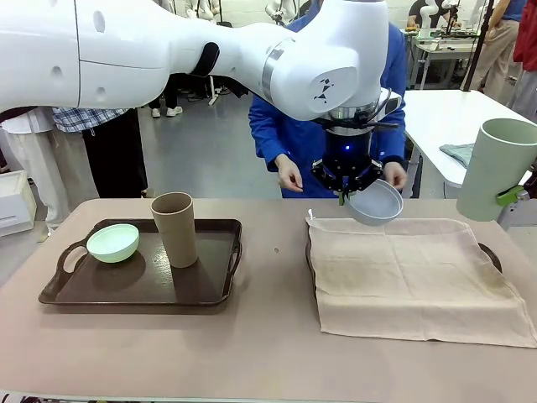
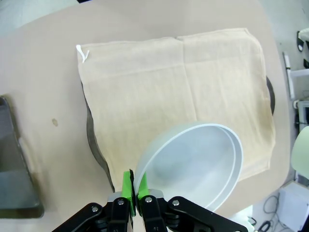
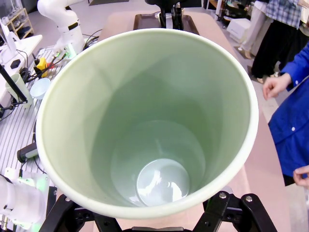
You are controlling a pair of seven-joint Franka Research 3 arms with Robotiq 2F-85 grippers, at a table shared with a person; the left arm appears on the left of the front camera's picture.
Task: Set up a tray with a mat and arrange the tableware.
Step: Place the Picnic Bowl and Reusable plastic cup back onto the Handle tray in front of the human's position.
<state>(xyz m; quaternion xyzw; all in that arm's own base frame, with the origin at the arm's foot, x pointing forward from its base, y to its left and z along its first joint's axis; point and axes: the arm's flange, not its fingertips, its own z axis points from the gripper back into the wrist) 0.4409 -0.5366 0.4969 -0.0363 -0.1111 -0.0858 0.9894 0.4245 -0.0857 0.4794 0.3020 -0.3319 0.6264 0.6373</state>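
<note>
My left gripper (image 1: 344,195) (image 2: 134,186) is shut on the rim of a white bowl (image 1: 376,203) (image 2: 193,164), held tilted high above the beige mat (image 1: 411,273) (image 2: 169,82). The mat covers a dark tray (image 1: 492,254) (image 2: 91,140) on the right. At the far right, my right gripper (image 1: 508,197) grips a pale green cup (image 1: 495,168) (image 3: 145,121), tilted in the air with its fingers (image 3: 231,208) around its base. A mint green bowl (image 1: 112,243) and a tan-brown cup (image 1: 175,228) stand on a second dark tray (image 1: 210,290) at the left.
A person in a blue top stands at the far side, hands (image 1: 290,178) low near the table edge just behind the white bowl. The left arm's large white body spans the top of the front view. Bare tabletop (image 1: 273,336) lies between the trays.
</note>
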